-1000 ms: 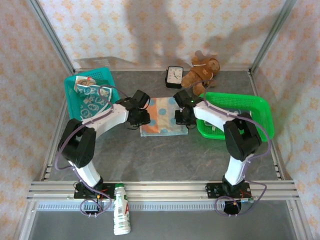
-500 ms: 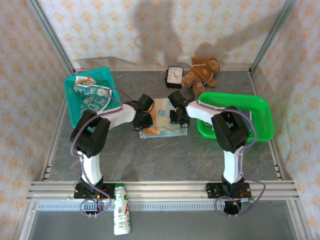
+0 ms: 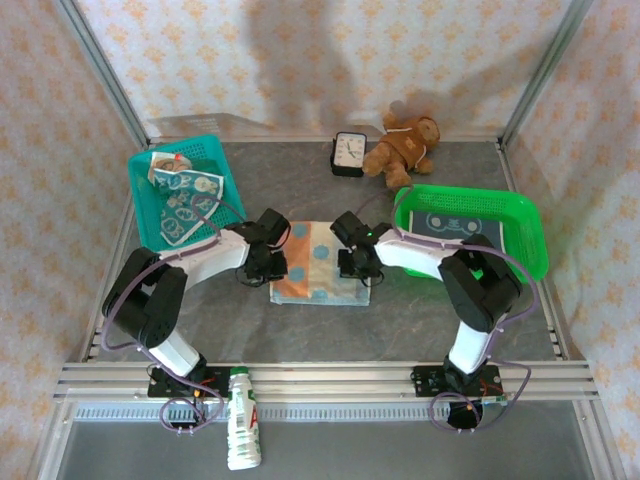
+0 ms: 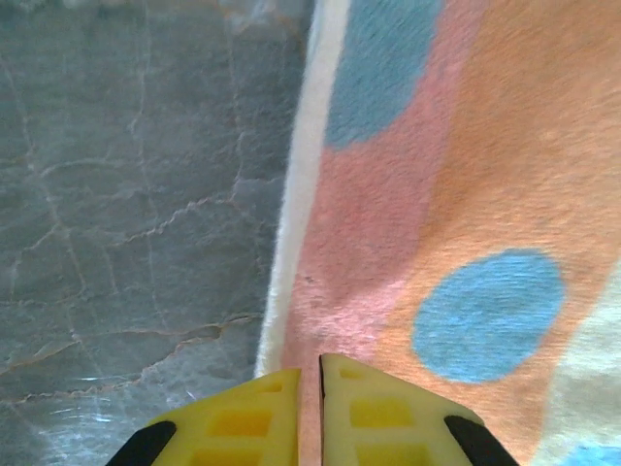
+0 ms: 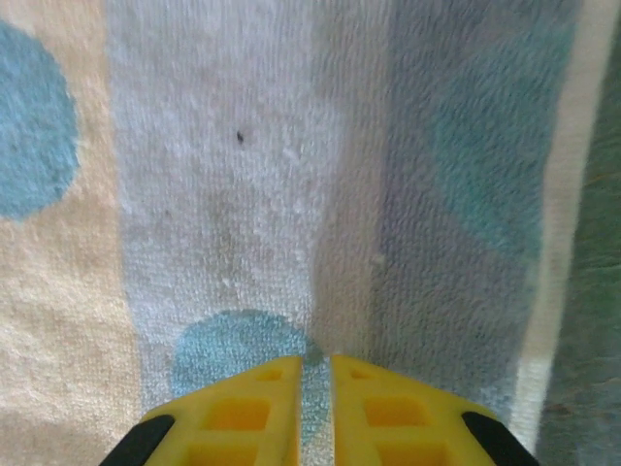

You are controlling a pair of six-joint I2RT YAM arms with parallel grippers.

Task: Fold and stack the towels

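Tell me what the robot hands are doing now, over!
Left gripper and right gripper both pinched shut on the dotted towel, one near each side edge. Towel flat on the table. Clock and teddy bear sit side by side, behind it.

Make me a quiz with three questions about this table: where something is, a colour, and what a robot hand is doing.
1. Where is the clock?
A. in a basket
B. at the back, beside the bear
C. on an arm
2. What colour are the towel's dots?
A. blue
B. red
C. black
3. How are the left gripper's jaws?
A. wide open
B. shut on the towel
C. shut on a bottle
1 B: it stands by the bear at the back.
2 A: the dots are blue on orange.
3 B: they pinch the towel's edge, tips together.
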